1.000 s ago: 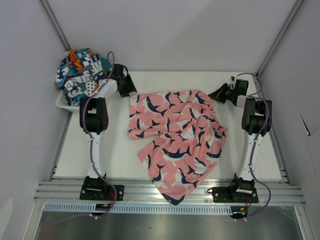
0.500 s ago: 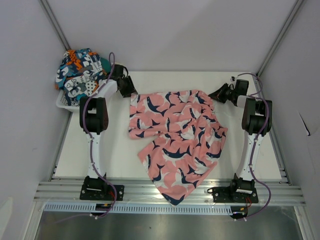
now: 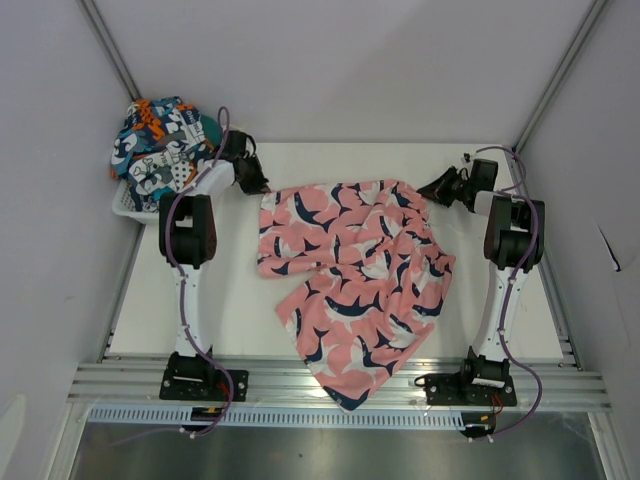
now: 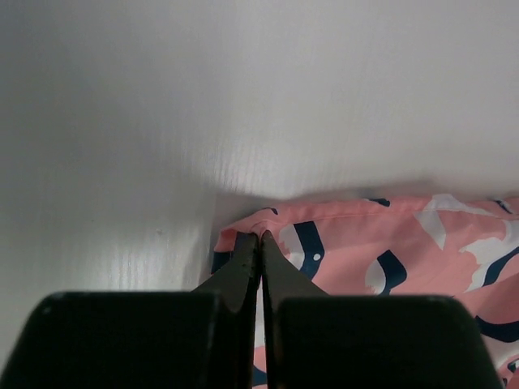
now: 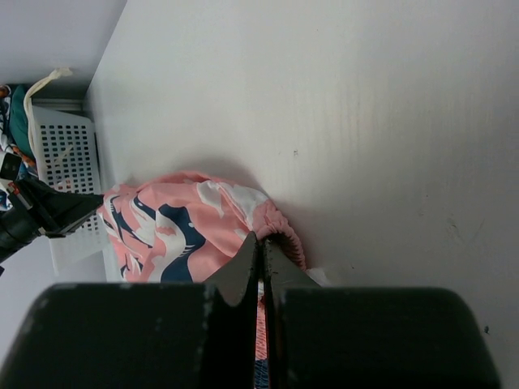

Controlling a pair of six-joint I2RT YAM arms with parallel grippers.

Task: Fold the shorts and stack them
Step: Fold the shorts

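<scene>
Shows the pink shorts [image 3: 350,275] spread rumpled across the white table [image 3: 230,300], with one leg end drooping over the near edge between the two arm bases. Shows the far edge of the fabric running between the two tools. Has the left gripper [image 3: 258,185] pinched shut on the far left corner of the pink shorts. From the wrist, finds that left gripper [image 4: 260,237] with fingertips pressed together right at the pink corner, bare table beyond. Has the right gripper [image 3: 430,188] likewise clamped on the far right corner. From its own wrist, finds the right gripper [image 5: 261,241] closed on the gathered elastic edge. Leaves the patchwork shorts [image 3: 160,145] farthest back on the left, heaped in a white basket [image 3: 125,205] off the table's corner, just behind the left gripper and apart from the pink pair.
</scene>
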